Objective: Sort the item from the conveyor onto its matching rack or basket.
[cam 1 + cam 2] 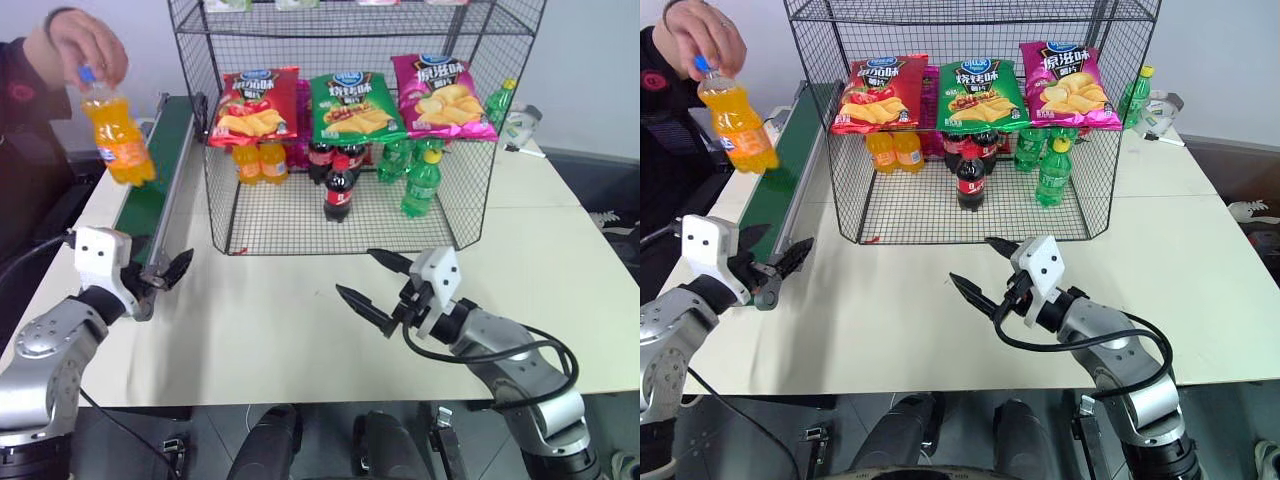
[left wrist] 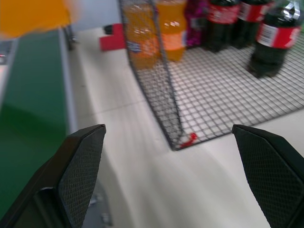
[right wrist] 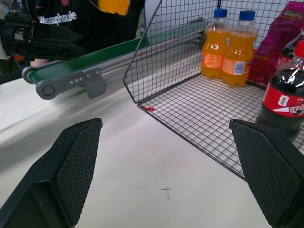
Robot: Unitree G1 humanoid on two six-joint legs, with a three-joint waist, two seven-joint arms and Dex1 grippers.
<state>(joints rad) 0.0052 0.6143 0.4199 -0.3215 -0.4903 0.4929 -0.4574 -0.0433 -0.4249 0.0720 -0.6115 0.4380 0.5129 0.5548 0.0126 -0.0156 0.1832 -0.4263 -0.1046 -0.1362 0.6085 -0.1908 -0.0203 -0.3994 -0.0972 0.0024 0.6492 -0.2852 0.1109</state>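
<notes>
Wide cream-white table (image 1: 300,330), pale wall behind. Big black wire-mesh rack (image 1: 350,150) stands on the table toward its far side, open front facing the robot. Upper tier carries three chip bags: red (image 1: 255,105), green (image 1: 352,107), magenta (image 1: 440,95). Rack floor holds two orange soda bottles (image 1: 258,162) at its left, dark cola bottles (image 1: 338,185) in the middle, green bottles (image 1: 420,180) at the right. Dark-green conveyor (image 1: 155,180) with grey rails runs along the table's left side, just beside the rack.

A person's hand (image 1: 85,45) holds the orange soda bottle (image 1: 115,125) by its blue cap end, tilted, in the air above the conveyor, not touching the belt.

Left gripper (image 1: 160,275) sits at the conveyor's near end, pointing level, fingers spread wide, empty. Right gripper (image 1: 375,285) hovers over bare table in front of the rack, angled left, fingers spread wide, empty.
</notes>
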